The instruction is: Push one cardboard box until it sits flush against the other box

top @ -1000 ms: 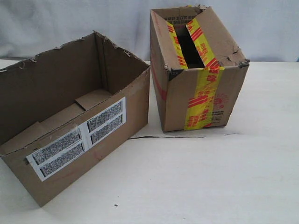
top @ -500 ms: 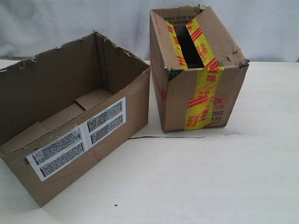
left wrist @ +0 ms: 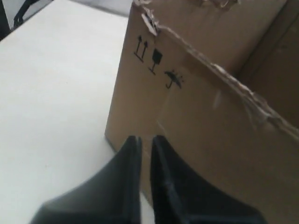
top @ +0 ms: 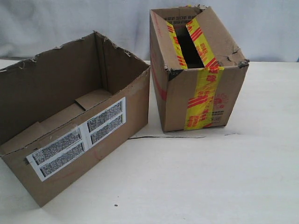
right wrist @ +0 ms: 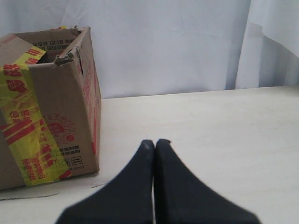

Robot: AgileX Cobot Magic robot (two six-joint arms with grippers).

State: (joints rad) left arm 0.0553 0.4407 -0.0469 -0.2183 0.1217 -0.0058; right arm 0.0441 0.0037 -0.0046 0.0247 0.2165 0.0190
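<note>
Cardboard box (top: 93,161) fills the left half of the exterior view. It is open on top, with a ragged rim, and its labelled long side faces the viewer. Other box (top: 201,93), the taller one with yellow and red tape, stands in the upper middle, to the right of it. Between their lower edges a wedge of bare worktop (top: 210,177) shows, and the two facing walls are not parallel, so I judge the push is not finished. Whether the upper corners touch, I cannot tell. What is left, in my judgement, is to slide the plain carton rightward and turn it a little until wall meets wall.

Left end effector (left wrist: 145,139) is clenched almost fully and holds nothing. Its tips are just beside the wall carrying the handling symbols (left wrist: 156,65); contact I cannot confirm. Right end effector (right wrist: 155,141) is clenched and empty, apart from the taped carton.

Count: two cartons, two end effectors, one label sheet (top: 77,139) with four barcode fields, three handling symbols.
</note>
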